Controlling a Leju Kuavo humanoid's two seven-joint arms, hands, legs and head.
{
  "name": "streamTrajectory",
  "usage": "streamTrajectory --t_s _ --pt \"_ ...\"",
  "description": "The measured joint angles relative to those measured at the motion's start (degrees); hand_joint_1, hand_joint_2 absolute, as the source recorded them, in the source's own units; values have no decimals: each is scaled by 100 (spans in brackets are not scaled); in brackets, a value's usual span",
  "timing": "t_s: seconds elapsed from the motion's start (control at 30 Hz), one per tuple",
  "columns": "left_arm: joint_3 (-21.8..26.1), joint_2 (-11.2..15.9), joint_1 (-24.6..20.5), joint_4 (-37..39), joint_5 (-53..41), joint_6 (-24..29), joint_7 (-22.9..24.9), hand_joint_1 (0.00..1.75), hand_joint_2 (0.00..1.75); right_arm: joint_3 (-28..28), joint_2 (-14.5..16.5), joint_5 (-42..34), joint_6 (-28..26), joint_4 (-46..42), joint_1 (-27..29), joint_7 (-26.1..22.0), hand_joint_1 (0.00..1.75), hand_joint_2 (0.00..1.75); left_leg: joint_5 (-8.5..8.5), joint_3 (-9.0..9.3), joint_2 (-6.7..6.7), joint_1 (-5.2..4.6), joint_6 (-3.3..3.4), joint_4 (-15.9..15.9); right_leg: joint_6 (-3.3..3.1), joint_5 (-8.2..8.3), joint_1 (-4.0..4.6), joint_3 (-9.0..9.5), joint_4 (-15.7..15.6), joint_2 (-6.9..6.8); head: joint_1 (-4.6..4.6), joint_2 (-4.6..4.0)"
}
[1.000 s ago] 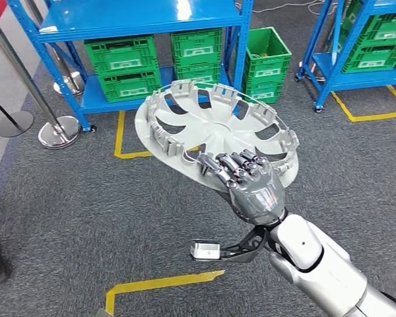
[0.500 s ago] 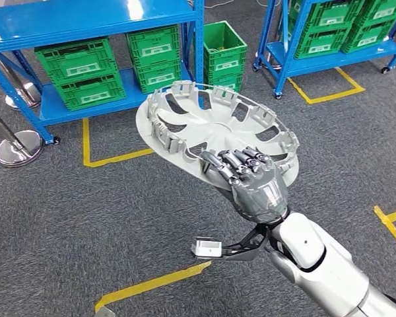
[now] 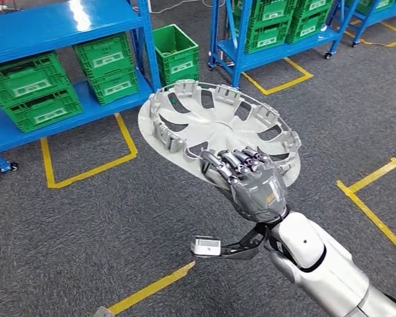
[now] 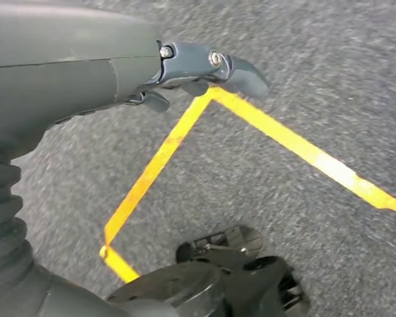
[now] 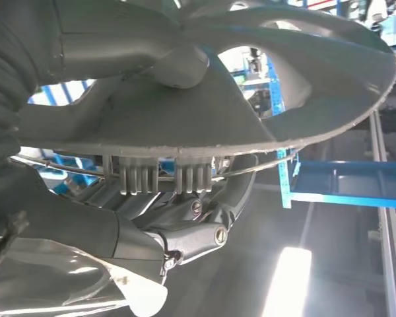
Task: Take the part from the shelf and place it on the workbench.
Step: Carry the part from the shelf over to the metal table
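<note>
Above the coarse grey carpet [image 3: 86,218], the right robot hand [image 3: 251,185] clasped on a round, slotted grey plastic hubcap [image 3: 216,125].

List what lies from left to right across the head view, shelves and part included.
Blue shelf with green crates → stack of green crates on the floor → grey wheel cover gripped at its near rim by the right hand → yellow floor marking.

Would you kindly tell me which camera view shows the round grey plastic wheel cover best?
The head view: the whole round grey plastic wheel cover shows, ribbed side up, its near rim held by the right hand. The right wrist view shows just that rim, close, over the fingers. The left wrist view faces carpet.
</note>
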Motion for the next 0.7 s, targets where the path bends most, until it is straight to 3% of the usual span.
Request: streamTrajectory --t_s 0.07,0.1,0.13,0.2,0.27,0.3,0.33,0.37,0.43,0.5,0.57,0.6,0.63,0.7 --pt "1 -4 -14 -1 0 -1 8 0 175 -10 0 9 0 -10 8 8 175 175 8 -12 105 -11 55 -29 83 38 -26 -73 -5 108 -3 0" --pt "1 -6 -20 -1 -1 0 11 0 175 -14 -1 10 0 -13 14 12 175 175 25 -13 174 -12 93 -43 111 13 -24 -115 28 45 3 0" --pt "1 -8 -25 -2 -2 1 11 0 175 -15 -1 17 0 -16 13 16 175 175 43 -15 248 -12 135 -59 134 -75 -16 -188 154 -95 28 0" --pt "2 -11 -26 -2 -6 2 11 0 175 -15 -1 54 -2 -24 11 24 175 175 62 -29 402 -34 191 -72 162 -419 7 -476 773 -464 72 0" --pt "2 -12 -16 -2 -6 2 11 0 175 -14 1 120 -7 -26 15 35 175 175 65 -46 563 -67 209 -70 172 -719 8 -782 1499 -602 87 0" --pt "3 -10 -14 -2 -3 2 11 0 175 -14 1 158 -9 -26 17 47 175 175 65 -49 640 -82 211 -69 165 -732 9 -822 1632 -616 87 0" --pt "4 -8 -17 -2 1 2 11 0 175 -13 2 202 -11 -26 18 58 175 175 63 -48 709 -95 214 -68 148 -644 14 -750 1542 -634 88 0" --pt "8 -4 -23 -2 6 2 11 0 175 -15 1 248 -14 -26 18 76 175 175 60 -42 774 -108 216 -68 116 -474 26 -556 1214 -679 90 0" --pt "15 2 -29 -2 20 1 7 0 175 -29 4 329 -21 -32 9 111 175 175 51 -37 889 -139 210 -65 20 -222 96 -94 393 -952 87 0" --pt "18 13 -31 -2 39 -1 1 0 175 -46 19 382 -39 -49 -4 132 175 175 49 -41 1006 -166 184 -59 -51 -167 164 115 3 -1120 82 0" --pt "21 30 -34 -2 51 -2 -2 0 175 -54 31 404 -55 -62 -8 134 175 175 45 -29 1128 -177 138 -63 -90 -132 169 113 -26 -997 82 0" --pt "24 37 -39 -2 52 -2 -3 0 175 -60 31 410 -61 -69 -8 136 175 175 9 -23 1111 -171 108 -45 -115 -109 154 114 -48 -929 79 0" --pt "26 42 -42 -2 51 -2 -5 0 175 -66 32 417 -64 -76 -10 138 175 175 -80 -48 1006 -162 78 50 -144 -83 133 116 -72 -861 76 0" --pt "28 53 -39 -2 51 -2 -9 0 175 -75 45 455 -75 -86 -12 146 175 175 -417 -249 669 -137 30 581 -185 -47 99 117 -103 -729 62 0"
